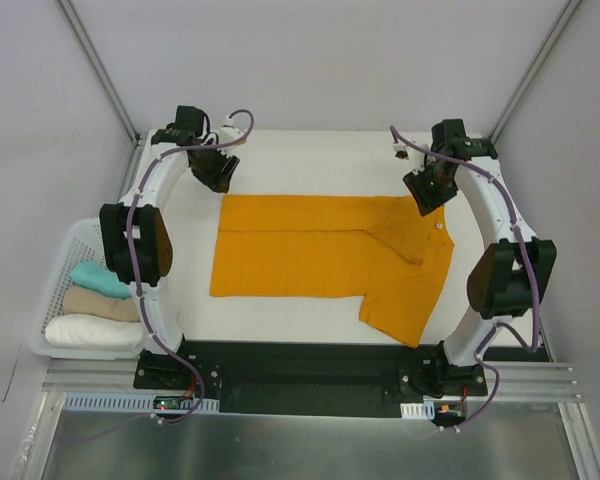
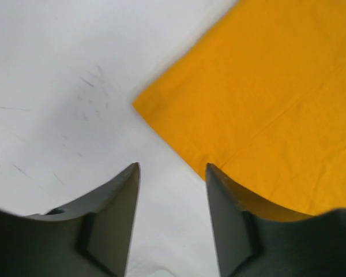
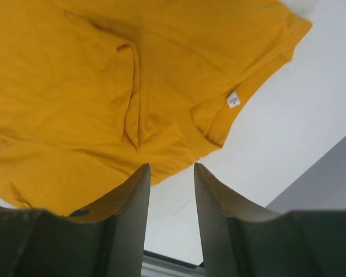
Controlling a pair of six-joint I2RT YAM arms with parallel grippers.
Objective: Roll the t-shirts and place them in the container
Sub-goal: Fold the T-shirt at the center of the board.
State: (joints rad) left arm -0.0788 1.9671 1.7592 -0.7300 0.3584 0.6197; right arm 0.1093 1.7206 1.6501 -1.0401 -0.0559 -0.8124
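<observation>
The orange t-shirt (image 1: 320, 255) lies flat on the white table, folded lengthwise, with one sleeve sticking out toward the near right. My left gripper (image 1: 218, 180) is open and empty, just above the shirt's far left corner. In the left wrist view that corner (image 2: 265, 104) lies ahead and slightly left of the open gripper's middle. My right gripper (image 1: 427, 200) is open and empty over the shirt's far right edge by the collar. In the right wrist view the collar and white label (image 3: 233, 100) lie beyond the open gripper (image 3: 172, 167).
A white basket (image 1: 52, 300) at the table's left edge holds rolled teal (image 1: 98, 278), tan (image 1: 100, 303) and white (image 1: 88, 332) t-shirts. Grey walls and metal posts enclose the table. The black base rail (image 1: 310, 365) runs along the near edge.
</observation>
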